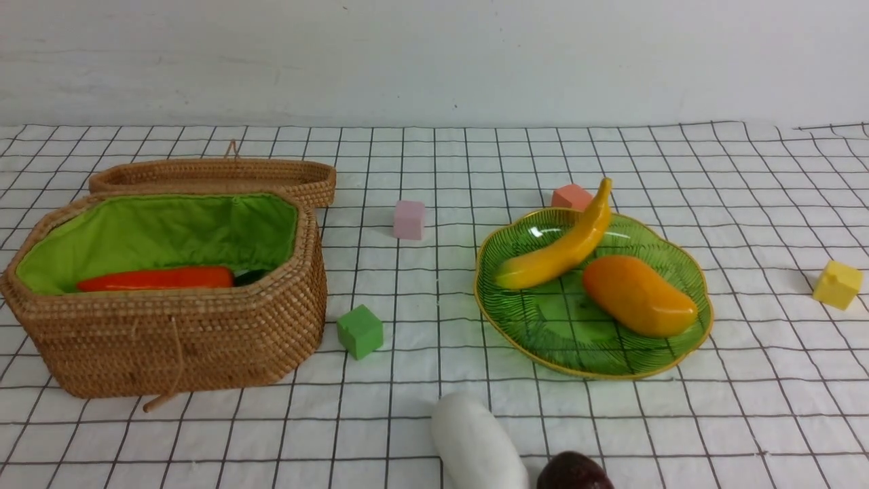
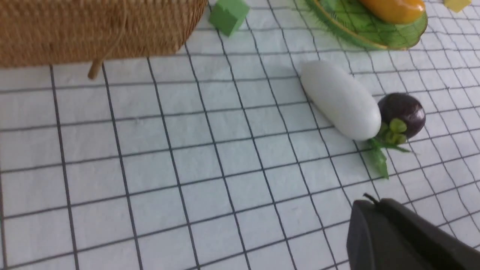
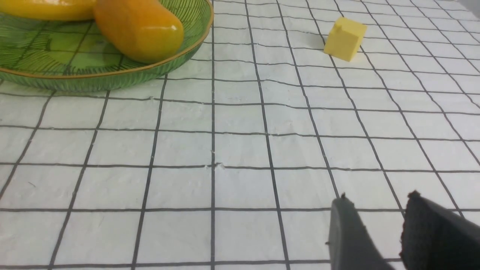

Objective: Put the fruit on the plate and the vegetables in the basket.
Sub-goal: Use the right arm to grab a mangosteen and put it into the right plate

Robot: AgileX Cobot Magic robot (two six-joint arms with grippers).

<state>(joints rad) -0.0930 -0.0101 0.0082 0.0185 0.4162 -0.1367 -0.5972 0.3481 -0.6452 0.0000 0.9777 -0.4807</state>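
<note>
Basket (image 1: 176,339): oblong, of woven brown wicker, lined with smooth bright green fabric; it is placed at the left of the cloth, with a string loop hanging on its front wall.
Carrot (image 1: 156,278): glossy, orange-red and long; it is laid inside the basket. A dark green part is seen at its right end, but what it is cannot be told.
Lid (image 1: 217,175): flat wicker, laid just behind the basket.
Plate (image 1: 577,339): shallow ribbed green glass with a wavy gold rim, at the right of centre.
Banana (image 1: 563,248): curved and shiny yellow, laid on the plate, its tip passing over the far rim.
Mango (image 1: 638,295): smooth orange oval, on the plate beside the banana.
White radish (image 2: 341,99): fat matt cylinder, laid on the cloth in front of the plate.
Purple fruit (image 2: 403,112): small, round and dark, with a green calyx; it is touching the radish's near end.
Cloth (image 1: 407,380): white, slightly rough, with a black grid.
Cubes: pink (image 1: 409,219), salmon (image 1: 571,197) behind the plate, green (image 1: 360,331) beside the basket, yellow (image 1: 838,284) at the far right.
Left gripper (image 2: 362,204): closed, nothing is held; it is near the radish and the purple fruit.
Right gripper (image 3: 378,202): the fingers are parted, only bare cloth is seen between them.
</note>
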